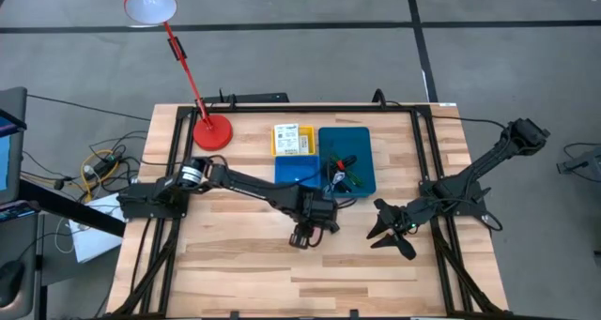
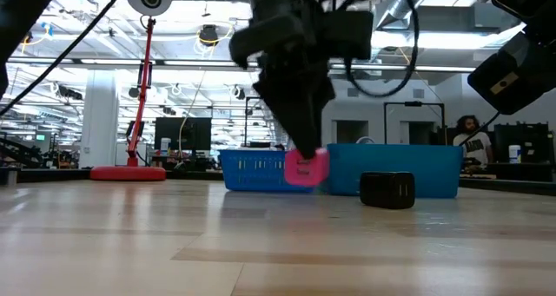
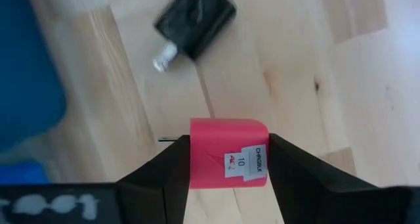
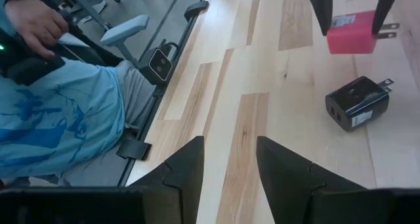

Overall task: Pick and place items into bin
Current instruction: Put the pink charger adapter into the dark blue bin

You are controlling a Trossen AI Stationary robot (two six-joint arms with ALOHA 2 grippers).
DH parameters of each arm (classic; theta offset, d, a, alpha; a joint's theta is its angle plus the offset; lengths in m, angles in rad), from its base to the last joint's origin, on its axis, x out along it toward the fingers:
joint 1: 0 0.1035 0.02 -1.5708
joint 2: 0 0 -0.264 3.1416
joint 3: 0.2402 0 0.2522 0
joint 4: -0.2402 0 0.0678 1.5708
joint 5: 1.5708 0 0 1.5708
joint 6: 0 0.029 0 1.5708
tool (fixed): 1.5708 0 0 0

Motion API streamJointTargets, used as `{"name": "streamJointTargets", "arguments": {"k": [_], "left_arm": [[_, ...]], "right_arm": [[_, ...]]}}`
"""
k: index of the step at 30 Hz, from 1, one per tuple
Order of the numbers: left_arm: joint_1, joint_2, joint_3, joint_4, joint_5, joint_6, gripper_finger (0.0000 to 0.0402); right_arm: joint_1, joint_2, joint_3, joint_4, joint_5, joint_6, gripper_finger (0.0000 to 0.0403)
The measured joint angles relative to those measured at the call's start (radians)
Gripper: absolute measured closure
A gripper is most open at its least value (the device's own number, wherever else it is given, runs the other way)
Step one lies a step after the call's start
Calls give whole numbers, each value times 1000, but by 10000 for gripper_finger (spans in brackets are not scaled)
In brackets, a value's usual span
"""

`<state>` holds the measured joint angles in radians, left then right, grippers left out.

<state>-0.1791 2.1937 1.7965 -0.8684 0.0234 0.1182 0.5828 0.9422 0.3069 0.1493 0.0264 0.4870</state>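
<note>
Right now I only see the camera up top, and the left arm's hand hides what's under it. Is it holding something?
Observer: Yes. The left gripper is shut on a pink plug, with one finger on each side.
Operator: Is anything else lying on the wood?
Observer: A black plug lies on the table close to the pink one, outside the bin.
Operator: Does the other hand have something?
Observer: No. The right gripper is open and empty, above the table.
</note>
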Motion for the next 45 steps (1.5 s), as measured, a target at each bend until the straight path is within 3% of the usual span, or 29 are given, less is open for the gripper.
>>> {"name": "streamJointTargets", "arguments": {"k": [13,22,33,39,45], "left_arm": [[-10,0,132,-175,-228,88,240],[75,0,195,-289,-386,158,240],[212,0,195,-322,-396,160,239],[243,0,195,-330,-395,159,237],[246,0,195,-330,-383,157,210]], "right_arm": [[0,0,0,0,0,0,268],[0,0,0,0,0,0,268],[0,0,0,0,-1,0,268],[0,0,0,0,-1,0,270],[0,0,0,-10,-1,0,269]]}}
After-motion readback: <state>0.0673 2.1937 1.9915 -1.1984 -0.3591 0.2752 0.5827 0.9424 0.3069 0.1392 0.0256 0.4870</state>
